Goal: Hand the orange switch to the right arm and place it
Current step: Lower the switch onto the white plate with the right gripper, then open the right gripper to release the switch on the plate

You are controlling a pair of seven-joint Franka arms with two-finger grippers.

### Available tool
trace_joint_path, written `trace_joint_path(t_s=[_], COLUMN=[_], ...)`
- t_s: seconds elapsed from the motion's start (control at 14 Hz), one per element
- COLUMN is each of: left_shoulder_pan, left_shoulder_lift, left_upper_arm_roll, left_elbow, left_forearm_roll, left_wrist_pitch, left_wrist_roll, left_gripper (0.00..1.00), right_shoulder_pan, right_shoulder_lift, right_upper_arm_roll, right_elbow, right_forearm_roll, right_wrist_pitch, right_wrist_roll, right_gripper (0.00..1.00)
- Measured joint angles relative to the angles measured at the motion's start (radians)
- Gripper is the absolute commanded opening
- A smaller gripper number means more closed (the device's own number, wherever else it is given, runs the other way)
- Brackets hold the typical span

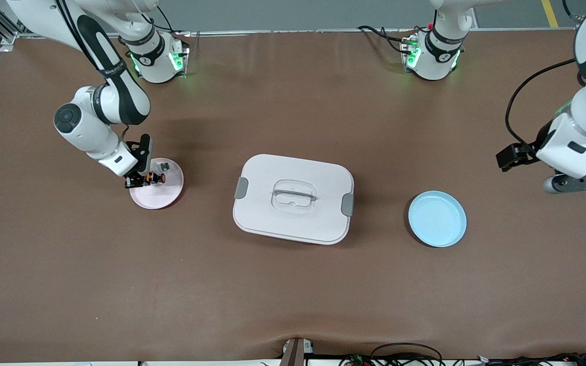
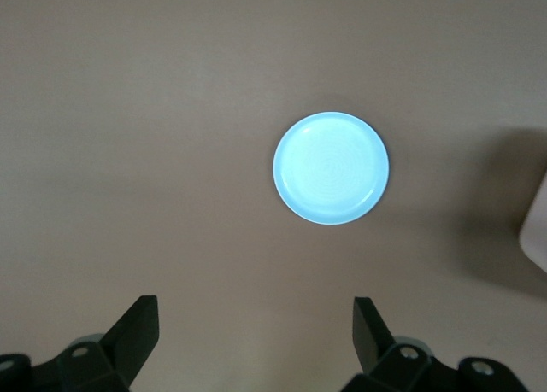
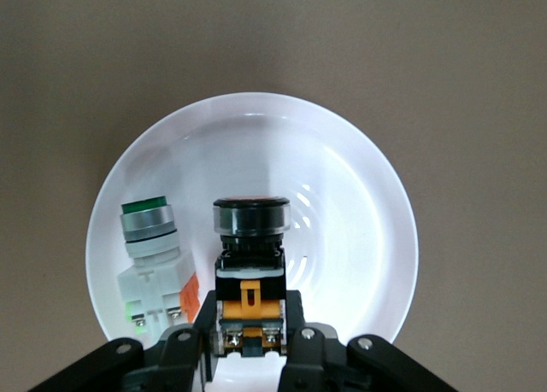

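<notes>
The right hand (image 3: 248,345) was clenched on the orange switch (image 3: 249,264) over the pink plate (image 1: 168,195), beside a white switch (image 3: 154,264), so only setting down remained, while the released left hand (image 2: 252,336) waited above the blue plate (image 2: 331,167).

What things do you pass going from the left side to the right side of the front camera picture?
right gripper shut on the orange switch over the pink plate → white lidded box → blue plate → left gripper, open, waiting.

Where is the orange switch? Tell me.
The orange switch sits in the right pincer's shut grip over the pink plate, beside the white switch.
</notes>
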State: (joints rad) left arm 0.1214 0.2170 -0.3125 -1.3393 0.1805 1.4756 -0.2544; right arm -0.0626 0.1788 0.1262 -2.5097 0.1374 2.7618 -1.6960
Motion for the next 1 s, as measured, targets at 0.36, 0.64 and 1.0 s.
trace_joint_path(t_s=[0.36, 0.64, 1.0], left_shoulder_pan=[-0.069, -0.064, -0.064], left_shoulder_lift=[-0.126, -0.217, -0.228], left_upper_arm_roll=[0.151, 0.183, 0.184], left_elbow=[-0.121, -0.230, -0.244], left_forearm_roll=[-0.120, -0.161, -0.161], left_wrist_pitch=[0.064, 0.101, 0.103], left_wrist_roll=[0.105, 0.139, 0.139], left_gripper=[1.00, 1.00, 1.00], right_shoulder_pan=[0.004, 0.005, 0.005], right_shoulder_lift=[0.041, 0.095, 0.109], right_upper_arm_roll=[0.013, 0.031, 0.041], right_elbow=[0.000, 0.003, 0.024], right_forearm_roll=[0.000, 0.009, 0.066], right_wrist_pitch=[0.076, 0.130, 0.133], right_wrist_roll=[-0.002, -0.002, -0.003], right_gripper=[0.00, 0.00, 1.00])
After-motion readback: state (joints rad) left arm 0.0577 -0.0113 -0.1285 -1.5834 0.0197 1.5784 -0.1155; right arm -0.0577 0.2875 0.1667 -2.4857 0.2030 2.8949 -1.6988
